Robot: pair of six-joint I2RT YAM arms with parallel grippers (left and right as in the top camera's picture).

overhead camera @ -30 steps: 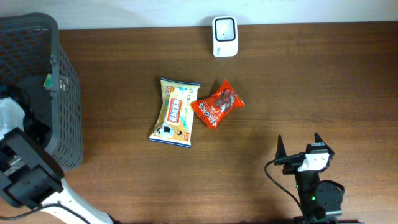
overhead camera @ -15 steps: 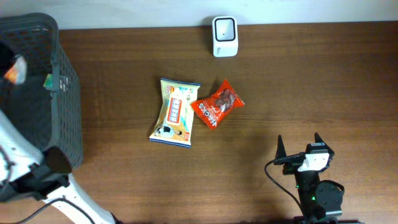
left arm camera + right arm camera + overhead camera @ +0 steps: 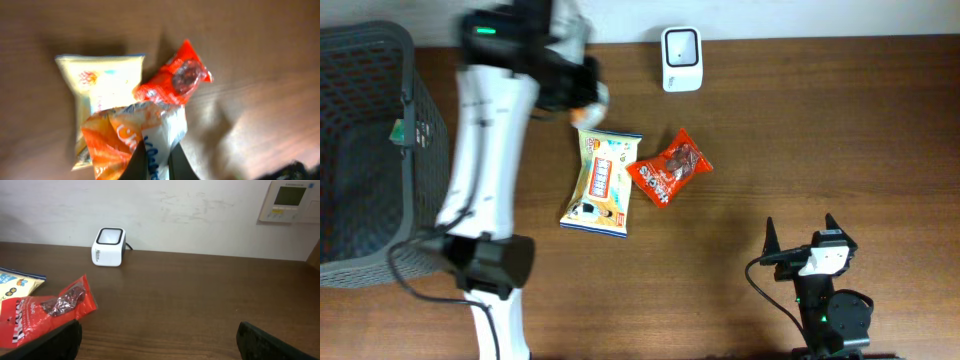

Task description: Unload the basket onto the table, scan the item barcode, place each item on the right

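Left arm swung out of basket to 11 o'clock over surface. Left jaws clenched on orange packet. Scanner at 12 o'clock, nearby. Barcode apparently not yet presented, scan left to do. Right jaws released, idle at 5 o'clock.

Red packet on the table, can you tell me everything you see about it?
The red packet is a shiny, crinkly plastic wrapper with white letters and a picture of something dark brown on it. It looks sealed. It lies flat and slanted near the middle of the brown wooden table. One end meets the yellow packet beside it. Nothing is holding it.
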